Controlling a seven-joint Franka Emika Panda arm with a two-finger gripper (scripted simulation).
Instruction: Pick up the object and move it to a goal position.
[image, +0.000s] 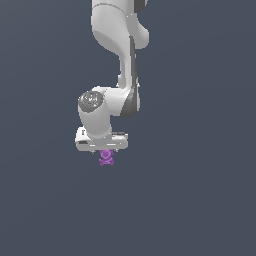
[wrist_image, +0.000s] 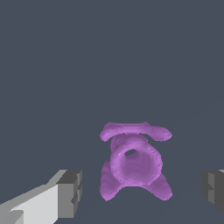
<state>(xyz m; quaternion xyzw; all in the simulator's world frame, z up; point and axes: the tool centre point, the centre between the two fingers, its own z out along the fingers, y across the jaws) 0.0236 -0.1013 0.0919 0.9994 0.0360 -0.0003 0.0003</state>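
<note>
The object (wrist_image: 133, 164) is a small bright purple odd-shaped piece with a round opening in the middle, a crossbar on one side and stubby prongs on the other. In the exterior view the object (image: 106, 158) lies on the dark grey floor, directly under the white hand. My gripper (image: 105, 151) hangs just above it, pointing down. In the wrist view my gripper (wrist_image: 143, 191) is open. Its two grey fingertips (wrist_image: 71, 192) stand wide apart on either side of the piece, and neither touches it. Whether the fingers reach down to the piece's level I cannot tell.
A plain dark grey floor (image: 200, 200) fills both views. The white arm (image: 120, 60) rises from the hand to the upper edge of the exterior view. No other object shows.
</note>
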